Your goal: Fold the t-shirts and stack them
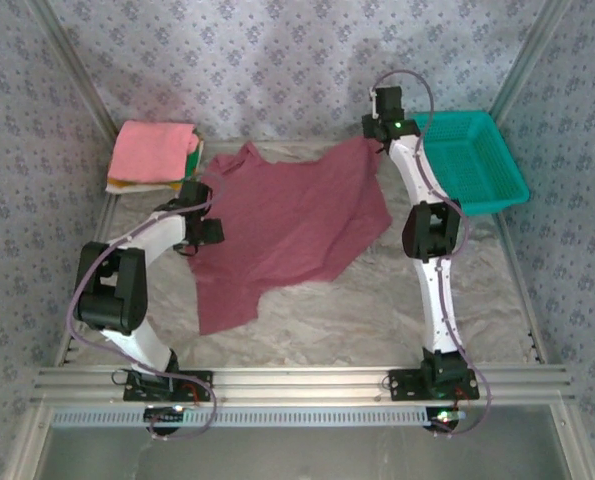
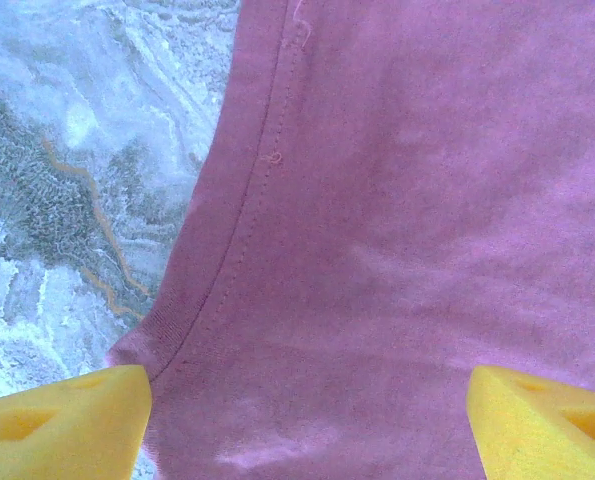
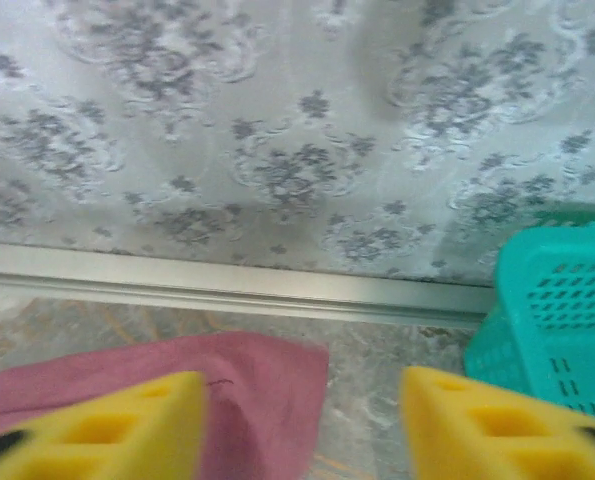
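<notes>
At the far left corner of the bench (image 1: 407,300), whose top is marbled grey, you have one stack of folded t-shirts (image 1: 155,155). It is a soft square pile with pink on top and yellow-green and white edges showing beneath.

Just right of the stack, your left gripper (image 2: 307,425) hangs over the left edge of the single maroon t-shirt (image 1: 287,225). Its two yellow foam pads (image 2: 62,420) are spread wide apart and hold nothing. A stitched hem runs between them.

The maroon t-shirt lies unfolded and rumpled across the middle of the bench, one flat irregular sheet of matte knit cloth.

At the shirt's far right corner, your right gripper (image 3: 302,420) is also wide open with nothing gripped. One of its wedge-shaped yellow pads (image 3: 97,425) is above the cloth's corner.

At the far right sits one teal basket (image 1: 472,160), a rectangle of rigid slotted plastic.
</notes>
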Motion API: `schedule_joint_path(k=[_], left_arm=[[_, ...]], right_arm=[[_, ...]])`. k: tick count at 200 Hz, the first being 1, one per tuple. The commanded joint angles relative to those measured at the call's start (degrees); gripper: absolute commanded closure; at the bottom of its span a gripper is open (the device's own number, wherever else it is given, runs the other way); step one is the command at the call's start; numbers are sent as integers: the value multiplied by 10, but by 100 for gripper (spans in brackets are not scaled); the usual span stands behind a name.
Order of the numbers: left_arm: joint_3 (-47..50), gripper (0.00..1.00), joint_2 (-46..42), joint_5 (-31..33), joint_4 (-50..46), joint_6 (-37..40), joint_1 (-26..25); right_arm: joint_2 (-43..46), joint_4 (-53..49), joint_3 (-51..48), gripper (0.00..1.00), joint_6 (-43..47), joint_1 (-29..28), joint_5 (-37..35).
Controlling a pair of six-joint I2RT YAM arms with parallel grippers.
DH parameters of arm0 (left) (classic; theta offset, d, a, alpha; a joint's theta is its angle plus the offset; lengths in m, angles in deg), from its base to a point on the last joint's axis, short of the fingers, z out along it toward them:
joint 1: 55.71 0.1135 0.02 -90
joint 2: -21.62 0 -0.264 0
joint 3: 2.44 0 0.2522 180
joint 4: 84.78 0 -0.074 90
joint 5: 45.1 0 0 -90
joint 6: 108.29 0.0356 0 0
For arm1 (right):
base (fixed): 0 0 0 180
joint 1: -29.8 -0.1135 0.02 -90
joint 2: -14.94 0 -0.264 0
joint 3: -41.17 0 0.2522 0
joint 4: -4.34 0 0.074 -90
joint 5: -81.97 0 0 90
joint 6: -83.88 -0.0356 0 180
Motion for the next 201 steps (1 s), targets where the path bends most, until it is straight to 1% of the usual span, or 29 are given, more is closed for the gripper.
schedule_joint_path(k=[1,11,26,34,44,55,65,72,79,80,92,106,120,128,134,146,162,174,192,201], left_arm=[[-10,17,-16,8,-17,8,3],[-6,17,-26,5,-19,5,2],[-8,17,-41,11,-29,6,-10],[-14,17,-47,27,-41,7,-24],[-24,17,-53,46,-57,8,-43],[-31,18,-59,45,-61,11,-67],[-36,18,-65,13,-49,30,-94],[-41,18,-67,3,-40,45,-123],[-49,18,-64,-7,-29,69,-157],[-50,19,-64,-11,-27,72,-161],[-70,19,-45,-37,-7,126,-217],[-108,20,-3,-81,-7,168,-260],[-159,18,49,-145,-20,191,-288],[-185,17,75,-178,-20,204,-307],[-205,17,92,-191,-20,211,-324],[-243,16,131,-188,-18,217,-359],[-283,16,189,-191,-1,213,-389],[-332,14,236,-193,-18,210,-399],[-399,4,292,-197,-38,214,-404],[-424,3,314,-195,-44,215,-404]], right_arm=[[33,-46,35,14,-23,12,-14],[69,-63,11,15,-30,11,7],[150,-74,-87,12,-59,10,46],[201,-72,-165,8,-80,12,50],[267,-73,-258,8,-106,15,70],[352,-54,-382,10,-157,19,103],[426,-9,-508,10,-209,24,142],[470,25,-589,11,-243,29,161],[496,47,-649,14,-257,35,179],[511,50,-667,14,-260,37,188],[559,77,-758,18,-280,48,228],[608,89,-829,19,-280,59,224],[647,78,-864,19,-276,71,211],[656,67,-869,19,-277,82,216],[662,63,-869,19,-278,92,224],[678,73,-876,19,-279,113,233],[704,102,-895,19,-281,128,213],[722,119,-907,20,-282,135,201],[737,129,-918,20,-281,141,207],[743,127,-923,20,-280,146,214]])
